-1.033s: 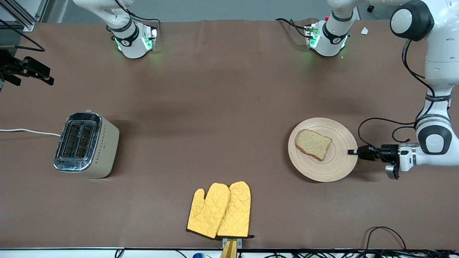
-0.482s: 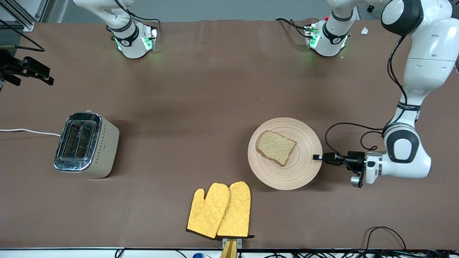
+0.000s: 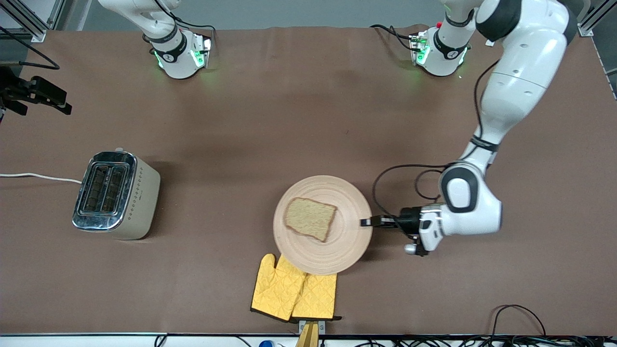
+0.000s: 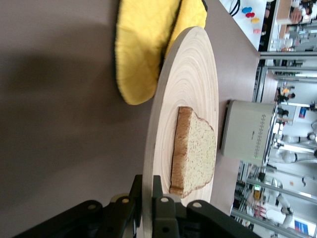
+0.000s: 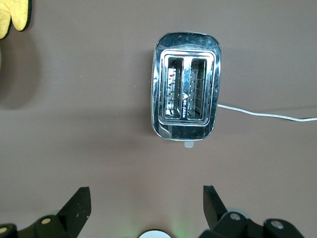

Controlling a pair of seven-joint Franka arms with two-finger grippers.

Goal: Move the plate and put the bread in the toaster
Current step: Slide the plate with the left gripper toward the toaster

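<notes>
Front view: plate (image 3: 322,224), pale ringed wood, pinched at its rim by the left gripper (image 3: 365,222), has shifted from right of frame to lower centre, overlapping yellow quilted mitts (image 3: 294,293); move half done. Speckled bread (image 3: 310,218) on it. Chrome-topped toaster (image 3: 115,194) left, on the desk (image 3: 289,120).

Left wrist view: plate rim clamped.

Right wrist view: right gripper (image 5: 146,208) spread wide, waiting high up, to the side of toaster.

No readable text anywhere. The toaster (image 4: 246,130) carries a small dark mark on its side, too tiny to read.

Bread (image 3: 310,218) on plate (image 3: 337,246), frame centre; plate seemingly overlapping mitts (image 3: 295,294) below; toaster (image 3: 115,194) mid-left.
</notes>
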